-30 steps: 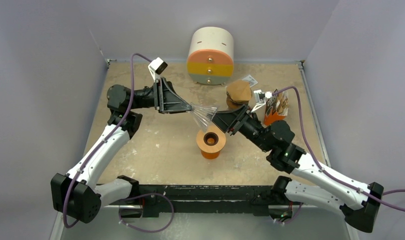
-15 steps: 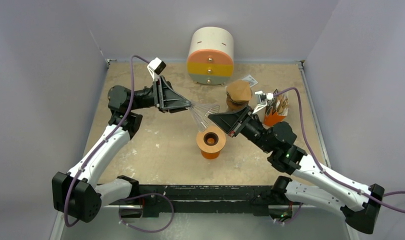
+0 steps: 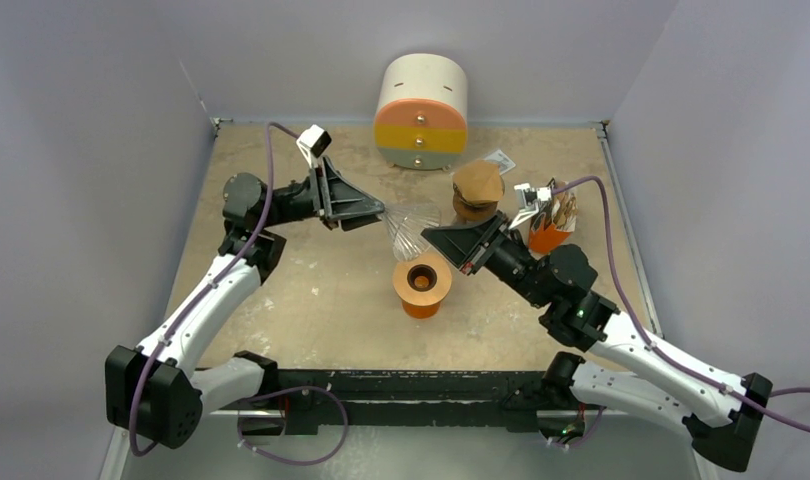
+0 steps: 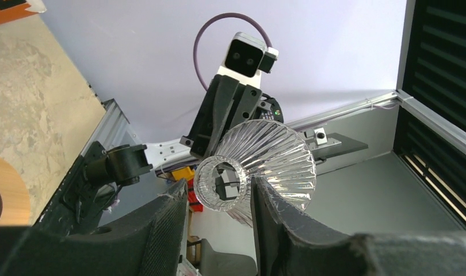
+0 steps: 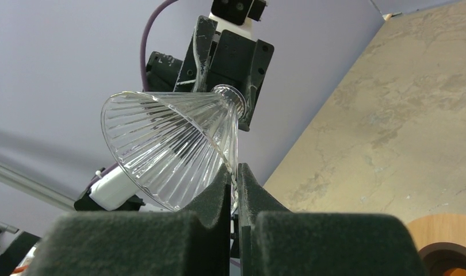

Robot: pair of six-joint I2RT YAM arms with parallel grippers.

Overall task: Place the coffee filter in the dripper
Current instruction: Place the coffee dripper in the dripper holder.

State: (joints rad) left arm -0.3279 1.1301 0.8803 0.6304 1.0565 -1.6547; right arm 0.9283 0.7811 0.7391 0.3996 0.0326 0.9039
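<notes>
Aloft, dripper in right hand

one clear glass dripper, one brown filter stack, one wooden ring stand, one round drawer unit, one orange cup, two arms, left arm, right arm

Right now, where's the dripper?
Top view, mid-table: the dripper is held up between the left gripper and right gripper, just behind the stand.
</notes>
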